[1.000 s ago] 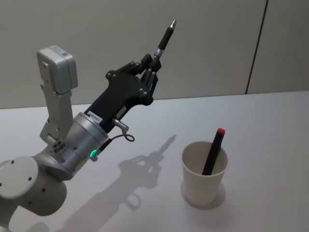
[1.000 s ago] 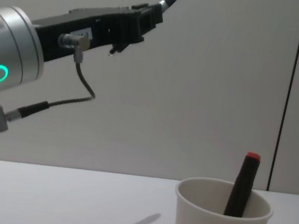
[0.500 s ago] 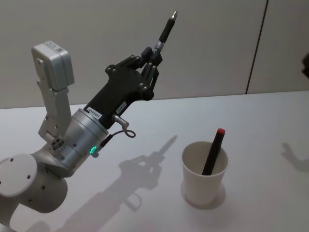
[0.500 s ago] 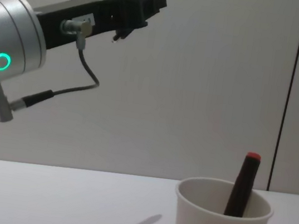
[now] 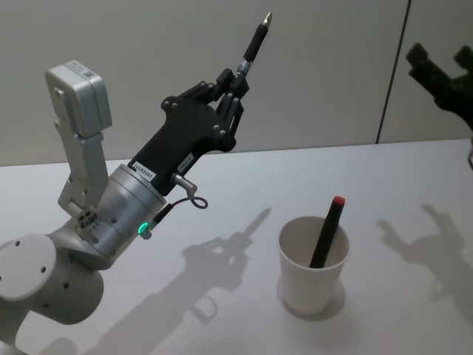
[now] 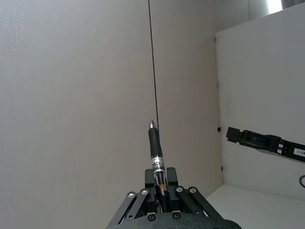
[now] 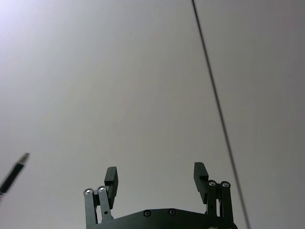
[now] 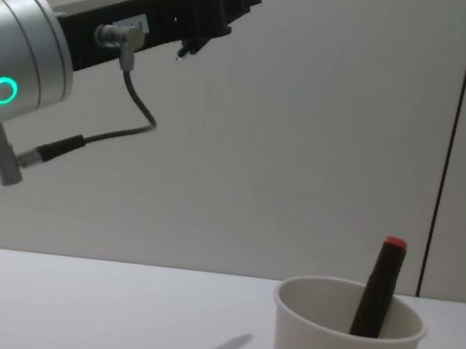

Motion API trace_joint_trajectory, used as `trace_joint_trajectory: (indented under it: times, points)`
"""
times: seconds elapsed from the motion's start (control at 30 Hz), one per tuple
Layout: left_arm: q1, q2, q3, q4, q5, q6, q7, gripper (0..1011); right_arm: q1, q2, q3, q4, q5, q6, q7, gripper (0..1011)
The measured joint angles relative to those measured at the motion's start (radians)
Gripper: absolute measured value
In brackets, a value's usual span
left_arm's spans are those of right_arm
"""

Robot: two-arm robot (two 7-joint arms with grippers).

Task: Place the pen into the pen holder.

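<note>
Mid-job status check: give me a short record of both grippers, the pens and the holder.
left gripper: raised left of the holder, shut on black pen, tip up
right gripper: open, empty, high at the right
pen holder: white cup upright on table
in holder: red-capped pen, leaning
status: black pen not yet in holder

The head view looks steeply down on the white table (image 5: 414, 177), while the chest view sits low and close, looking level across it; both share the white paper cup (image 5: 313, 268) with its red-capped black marker (image 5: 327, 233) and the black left gripper (image 5: 235, 83). The left wrist view looks along that gripper and its black, silver-tipped pen (image 6: 155, 148) to the grey wall (image 6: 71, 95), catching the black right gripper (image 6: 238, 136) far off. The right wrist view faces the same wall past its own spread fingers (image 7: 111, 175) and catches the pen's tip.
</note>
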Motion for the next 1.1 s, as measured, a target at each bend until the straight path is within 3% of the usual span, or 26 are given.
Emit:
trace_joint_trajectory:
  times: [0.37,0.63,0.9,1.1]
  points:
    - [-0.001,-0.001,0.000,0.000,-0.001,-0.002,-0.001,151,0.054,-0.032,-0.014,-0.041,0.121,0.118,0.052,1001]
    - [-0.001,-0.001,0.000,0.000,-0.001,-0.002,-0.002,151,0.085,-0.045,-0.019,-0.075,0.250,0.232,0.062,1001]
    - [-0.001,-0.001,0.000,0.000,-0.001,-0.002,-0.002,151,0.112,-0.063,-0.027,-0.106,0.412,0.357,0.023,1001]
    - [-0.001,-0.001,0.000,0.000,-0.001,-0.002,-0.002,151,0.127,-0.081,-0.038,-0.118,0.510,0.420,-0.028,1001]
